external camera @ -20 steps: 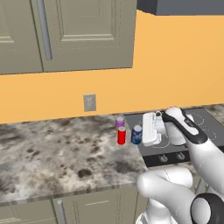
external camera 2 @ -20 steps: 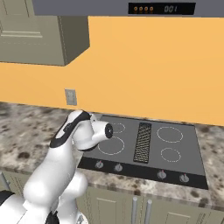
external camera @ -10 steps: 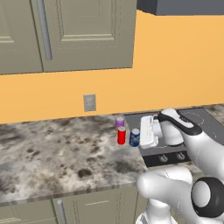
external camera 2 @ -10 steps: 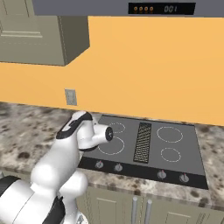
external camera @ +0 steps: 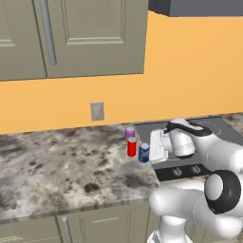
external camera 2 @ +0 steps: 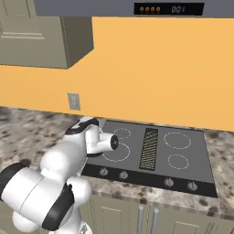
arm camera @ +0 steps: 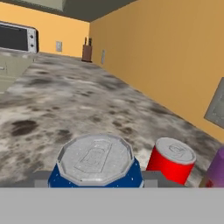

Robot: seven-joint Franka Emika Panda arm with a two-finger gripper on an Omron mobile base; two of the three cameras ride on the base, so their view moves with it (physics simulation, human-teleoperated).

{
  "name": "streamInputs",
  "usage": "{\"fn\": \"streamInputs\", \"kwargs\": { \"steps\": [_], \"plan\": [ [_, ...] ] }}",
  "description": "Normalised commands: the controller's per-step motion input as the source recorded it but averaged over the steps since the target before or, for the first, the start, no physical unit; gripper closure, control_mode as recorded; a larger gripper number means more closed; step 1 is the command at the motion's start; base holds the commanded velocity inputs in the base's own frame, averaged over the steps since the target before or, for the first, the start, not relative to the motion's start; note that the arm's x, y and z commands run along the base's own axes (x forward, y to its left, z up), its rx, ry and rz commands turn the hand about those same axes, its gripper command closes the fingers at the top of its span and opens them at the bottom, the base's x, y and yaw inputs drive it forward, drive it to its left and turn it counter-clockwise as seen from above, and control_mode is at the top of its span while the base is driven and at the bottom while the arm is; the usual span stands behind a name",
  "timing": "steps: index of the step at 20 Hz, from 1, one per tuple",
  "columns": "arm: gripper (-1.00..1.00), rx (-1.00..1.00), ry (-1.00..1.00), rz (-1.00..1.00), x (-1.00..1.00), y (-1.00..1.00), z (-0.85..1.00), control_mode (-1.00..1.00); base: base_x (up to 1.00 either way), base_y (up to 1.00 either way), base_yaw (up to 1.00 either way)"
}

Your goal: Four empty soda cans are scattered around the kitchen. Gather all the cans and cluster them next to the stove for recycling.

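Note:
A blue soda can (external camera: 144, 153) with a white band is between my gripper's (external camera: 151, 151) fingers, just left of the stove (external camera: 214, 126). The gripper is shut on it. From the hand view, its silver top (arm camera: 95, 158) sits right at the gripper (arm camera: 95, 179). A red can (external camera: 131, 148) stands upright close to its left, with a purple-pink can (external camera: 129, 133) behind that. In the hand view the red can (arm camera: 171, 159) and the purple one (arm camera: 216, 173) lie to the right. The black cooktop (external camera 2: 196, 155) spreads to the right of my arm.
A wall outlet (external camera: 97, 111) is on the orange wall behind the cans. Marbled counter (external camera: 57, 166) stretches left. Far down the counter stand a toaster oven (arm camera: 17, 37) and a knife block (arm camera: 86, 52). Stove knobs (external camera: 178, 172) line its front edge; cabinets hang overhead.
My gripper has carried the blue can down and left, away from the stove's edge and closer to the red can. The red and purple cans have stayed put.

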Motion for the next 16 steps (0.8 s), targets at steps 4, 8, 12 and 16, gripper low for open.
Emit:
{"fn": "streamInputs", "kwargs": {
  "steps": [4,8,12,16],
  "plan": [
    [1.00,0.00,0.09,0.00,0.10,0.00,-0.18,-1.00,0.00,0.00,0.00],
    [1.00,0.01,0.03,0.00,0.10,0.00,-0.12,-1.00,0.00,0.00,0.00],
    [1.00,0.01,-0.01,0.00,0.10,-0.05,-0.09,-1.00,0.00,0.00,0.00],
    [1.00,0.02,-0.05,0.00,0.05,-0.02,-0.19,-1.00,0.00,0.00,0.00]
  ]
}}
